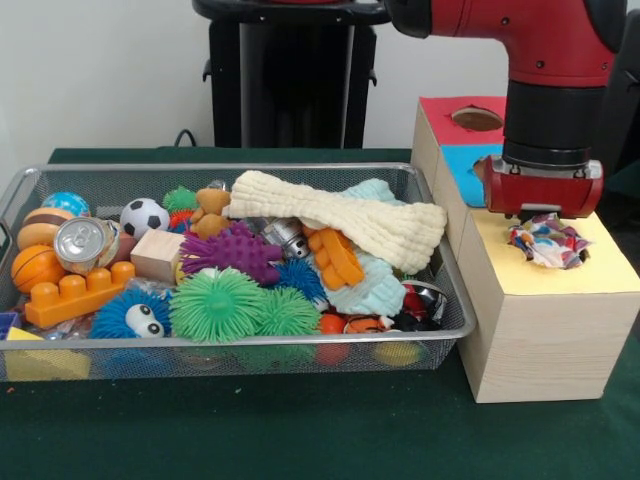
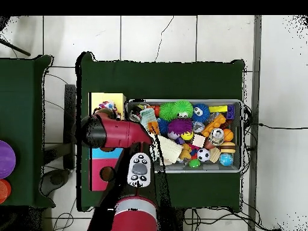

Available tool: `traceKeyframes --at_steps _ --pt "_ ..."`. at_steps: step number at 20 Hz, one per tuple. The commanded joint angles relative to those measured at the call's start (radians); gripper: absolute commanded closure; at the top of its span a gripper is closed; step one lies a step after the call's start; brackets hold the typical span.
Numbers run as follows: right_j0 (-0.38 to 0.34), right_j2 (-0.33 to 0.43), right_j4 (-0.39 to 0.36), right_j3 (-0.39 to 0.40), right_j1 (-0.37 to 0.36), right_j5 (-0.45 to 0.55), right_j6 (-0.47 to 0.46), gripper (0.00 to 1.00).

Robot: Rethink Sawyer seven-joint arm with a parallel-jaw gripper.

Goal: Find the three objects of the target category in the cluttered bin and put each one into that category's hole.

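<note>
My red arm [image 2: 117, 132] reaches over the long box [image 2: 96, 99] with yellow, blue and red tops. Beside the box sits a wire basket [image 2: 242, 135] full of toys: spiky balls, a soccer ball [image 2: 203, 154], orange blocks.

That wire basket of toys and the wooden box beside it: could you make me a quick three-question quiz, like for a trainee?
1. True or false: the cream cloth lies on top of the other toys in the wire basket.
2. Which panel of the wooden box holds the crumpled patterned cloth? A red, B blue, C yellow.
3. Fill in: the orange toy brick sits near the basket's ____ end in the front view, left or right.

Key: 1 true; 2 C; 3 left.
</note>
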Motion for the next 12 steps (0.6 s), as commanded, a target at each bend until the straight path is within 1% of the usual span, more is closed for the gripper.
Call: traceKeyframes --at_steps 1,4,8,12 --pt "-0.057 0.044 -0.055 0.026 0.11 0.008 0.082 1.0" --pt "-0.051 0.043 -0.052 0.033 0.112 -0.004 0.095 1.0" --pt "-0.03 0.016 -0.058 0.046 0.116 -0.052 0.119 1.0" --pt "-0.018 0.003 -0.057 0.047 0.129 -0.078 0.131 1.0"
